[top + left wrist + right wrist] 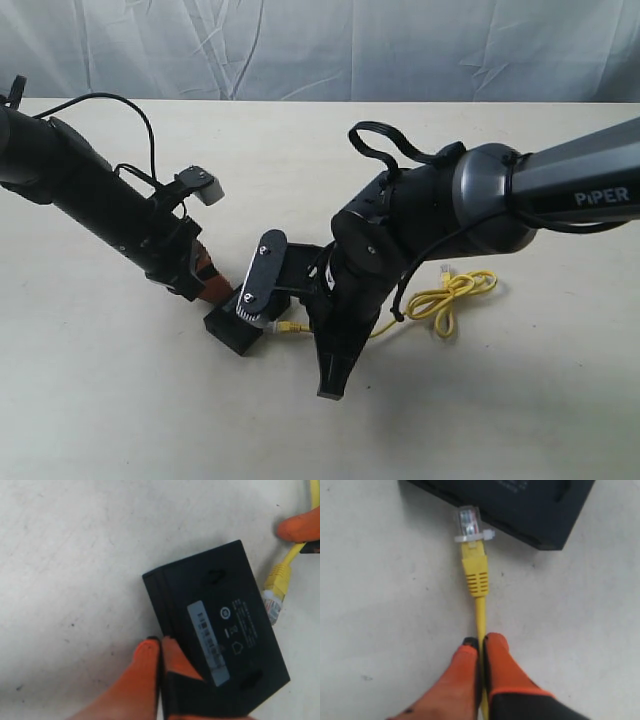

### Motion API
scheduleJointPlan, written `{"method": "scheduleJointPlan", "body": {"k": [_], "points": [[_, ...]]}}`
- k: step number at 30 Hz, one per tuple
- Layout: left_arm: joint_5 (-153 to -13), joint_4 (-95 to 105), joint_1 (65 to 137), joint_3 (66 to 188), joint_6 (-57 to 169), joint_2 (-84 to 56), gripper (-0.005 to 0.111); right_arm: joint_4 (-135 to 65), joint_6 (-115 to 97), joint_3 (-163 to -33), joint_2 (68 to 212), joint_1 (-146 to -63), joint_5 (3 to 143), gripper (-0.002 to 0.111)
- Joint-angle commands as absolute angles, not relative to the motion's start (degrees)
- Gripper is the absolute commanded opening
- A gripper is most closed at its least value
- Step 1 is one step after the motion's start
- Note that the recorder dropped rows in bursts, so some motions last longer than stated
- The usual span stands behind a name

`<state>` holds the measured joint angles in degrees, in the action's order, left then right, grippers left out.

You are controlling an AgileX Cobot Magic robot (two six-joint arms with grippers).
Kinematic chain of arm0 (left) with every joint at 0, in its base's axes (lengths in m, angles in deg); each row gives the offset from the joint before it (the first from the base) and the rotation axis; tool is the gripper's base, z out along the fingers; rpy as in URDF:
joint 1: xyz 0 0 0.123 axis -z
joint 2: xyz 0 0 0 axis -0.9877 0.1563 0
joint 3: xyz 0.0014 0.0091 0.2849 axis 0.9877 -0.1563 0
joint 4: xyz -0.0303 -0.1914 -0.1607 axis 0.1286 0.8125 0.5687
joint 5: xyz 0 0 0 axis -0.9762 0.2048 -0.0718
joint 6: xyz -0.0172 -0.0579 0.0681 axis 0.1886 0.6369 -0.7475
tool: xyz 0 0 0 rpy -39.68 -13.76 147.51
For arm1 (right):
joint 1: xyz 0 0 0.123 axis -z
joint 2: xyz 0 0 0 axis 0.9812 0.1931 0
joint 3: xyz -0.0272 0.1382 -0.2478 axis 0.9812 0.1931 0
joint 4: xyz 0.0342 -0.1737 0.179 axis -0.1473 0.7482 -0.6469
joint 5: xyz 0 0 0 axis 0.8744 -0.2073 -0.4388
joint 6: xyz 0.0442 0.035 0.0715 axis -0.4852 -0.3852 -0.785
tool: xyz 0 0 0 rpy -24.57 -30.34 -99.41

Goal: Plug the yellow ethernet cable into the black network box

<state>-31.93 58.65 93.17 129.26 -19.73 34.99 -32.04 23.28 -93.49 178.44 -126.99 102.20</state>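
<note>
Done: yellow ethernet cable (480, 595) gripped behind its plug (469, 522); tip at black network box (520, 505) side.
Remaining: seating; plug looks not yet inserted.
Left gripper (160, 652): clamped on box edge.
Right gripper (481, 647): pinched on cable.
Box: flat between the 2 grippers.
Plug axis: straight out from right gripper, tip toward box.

Cream tabletop (120, 400) with faint specks, wrinkled pale grey cloth backdrop (300, 50) behind it, soft even light
</note>
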Motion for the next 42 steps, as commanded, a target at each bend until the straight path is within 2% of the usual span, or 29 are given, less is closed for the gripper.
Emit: {"method": "scheduleJointPlan", "body": {"k": [1,32,42], "points": [[-31.5,57.7,93.7,129.5,-19.8,35.4,0.000,-31.6,23.8,-93.6,177.9,-126.9,101.4,-0.001],[-31.3,57.7,93.7,129.5,-19.8,35.4,0.000,-31.8,26.7,-93.6,178.7,-126.9,101.2,-0.001],[-31.3,57.7,93.7,129.5,-19.8,35.4,0.000,-26.5,17.4,-93.6,178.8,-126.9,102.7,-0.001]]}}
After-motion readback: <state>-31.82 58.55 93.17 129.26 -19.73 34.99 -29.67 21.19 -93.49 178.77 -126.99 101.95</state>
